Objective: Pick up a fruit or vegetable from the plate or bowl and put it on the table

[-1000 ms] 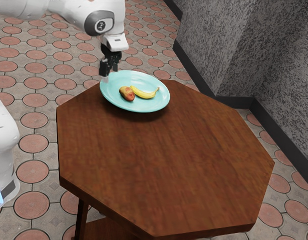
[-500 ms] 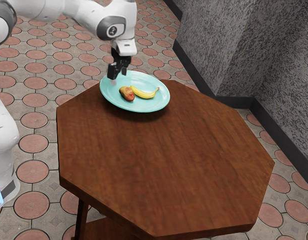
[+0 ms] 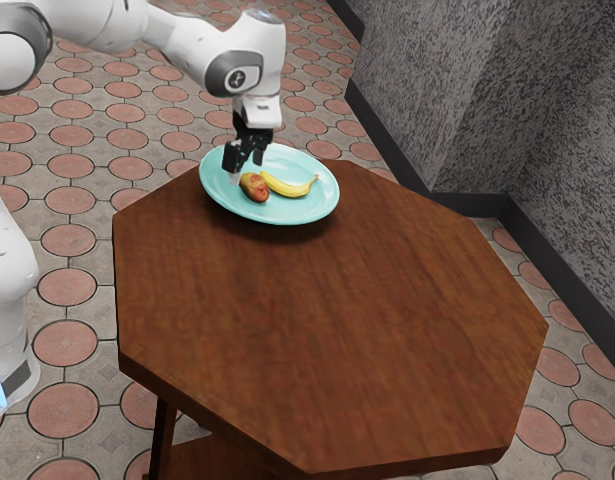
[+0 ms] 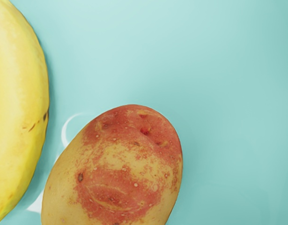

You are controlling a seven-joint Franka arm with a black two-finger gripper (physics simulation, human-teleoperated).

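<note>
The spread claw (image 3: 246, 172) had moved in and down from the plate's (image 3: 303, 164) rim to the mottled potato (image 3: 254, 187) lying on the plate beside the banana (image 3: 289, 187), which seemingly readied a grasp before any move to the tabletop (image 3: 327, 320) around the plate.

White arm (image 3: 177, 42) bent, reaching over, black jaws apart, pointing downward

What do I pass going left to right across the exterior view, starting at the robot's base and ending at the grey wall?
Base, potato, banana, wall.
</note>
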